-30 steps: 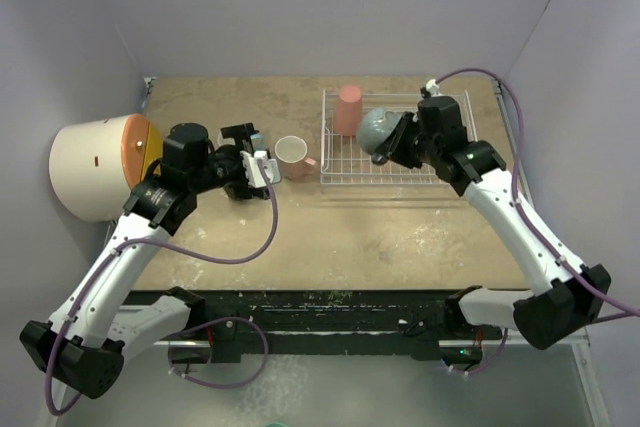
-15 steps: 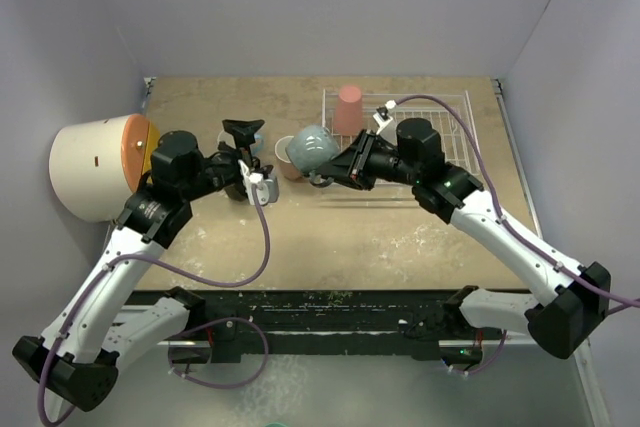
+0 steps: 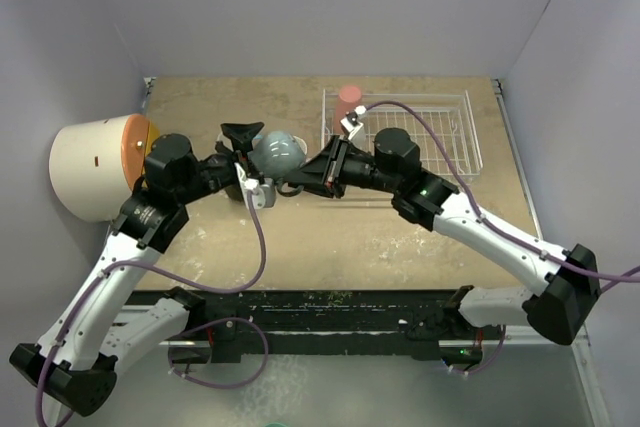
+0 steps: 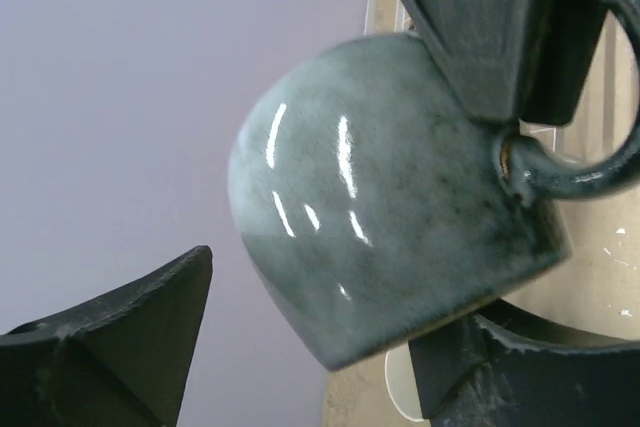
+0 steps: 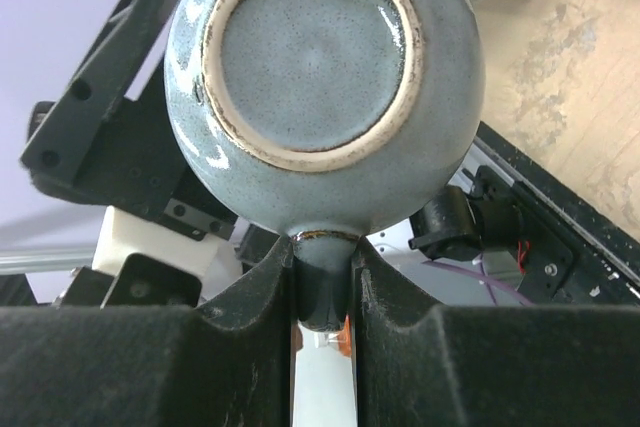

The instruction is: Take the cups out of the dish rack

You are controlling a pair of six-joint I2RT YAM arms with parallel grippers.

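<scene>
Left gripper sits just left of the white wire dish rack, jaws spread wide w/ the glossy dark grey-blue ceramic mug between them (whether they touch it, can't tell). Mug is outside the rack, off its left edge, tilted, its base facing the right wrist cam. Right gripper is clamped tight on the mug's handle, its wrist over the rack's left part. Handleless salmon-red tumbler stands in the rack's far-left corner.
</scene>
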